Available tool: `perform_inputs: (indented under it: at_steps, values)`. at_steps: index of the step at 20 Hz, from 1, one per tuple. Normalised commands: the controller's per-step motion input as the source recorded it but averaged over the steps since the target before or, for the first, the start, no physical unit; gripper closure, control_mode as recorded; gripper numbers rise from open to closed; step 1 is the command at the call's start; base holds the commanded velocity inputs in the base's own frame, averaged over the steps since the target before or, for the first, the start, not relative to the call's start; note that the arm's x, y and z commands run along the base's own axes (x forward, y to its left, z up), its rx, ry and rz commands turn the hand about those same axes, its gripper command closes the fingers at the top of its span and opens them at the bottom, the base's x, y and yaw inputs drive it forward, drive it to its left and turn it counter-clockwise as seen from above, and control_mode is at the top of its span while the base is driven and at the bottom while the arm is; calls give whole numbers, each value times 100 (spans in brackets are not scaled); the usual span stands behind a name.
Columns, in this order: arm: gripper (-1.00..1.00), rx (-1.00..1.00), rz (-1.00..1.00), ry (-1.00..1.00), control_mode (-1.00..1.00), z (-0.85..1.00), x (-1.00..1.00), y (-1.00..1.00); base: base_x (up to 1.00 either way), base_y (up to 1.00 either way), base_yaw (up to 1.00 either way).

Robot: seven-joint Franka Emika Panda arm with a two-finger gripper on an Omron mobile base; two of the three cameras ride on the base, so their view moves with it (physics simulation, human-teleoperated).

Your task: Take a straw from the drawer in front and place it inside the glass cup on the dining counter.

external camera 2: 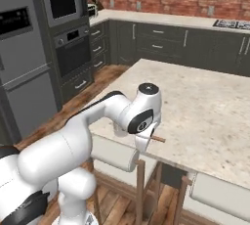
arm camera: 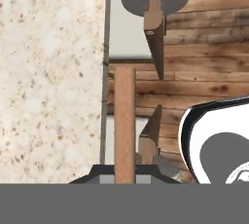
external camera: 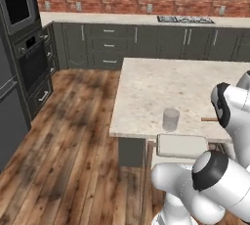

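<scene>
We see gripper (arm camera: 125,172) clenched on thin tan-orange straw (arm camera: 124,121) | rod above speckled beige stone dining counter (external camera: 161,92) edge | clear cylindrical glass cup (external camera: 171,120) upright near that edge

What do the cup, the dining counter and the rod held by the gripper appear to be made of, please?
The glass cup looks like clear glass: greyish, translucent, the counter showing through it. The dining counter seems polished stone: beige with fine darker speckles. The straw, clamped in the gripper, is matte tan-orange and opaque, perhaps paper or wood; the render leaves that open.
</scene>
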Motion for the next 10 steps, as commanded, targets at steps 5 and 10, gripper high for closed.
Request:
perform_inputs:
  at_steps: [5, 10]
  values:
    - [100, 0, 0, 0, 100, 0, 0, 0, 62, 20, -32]
    - [100, 0, 0, 0, 100, 0, 0, 0, 25, 60, -20]
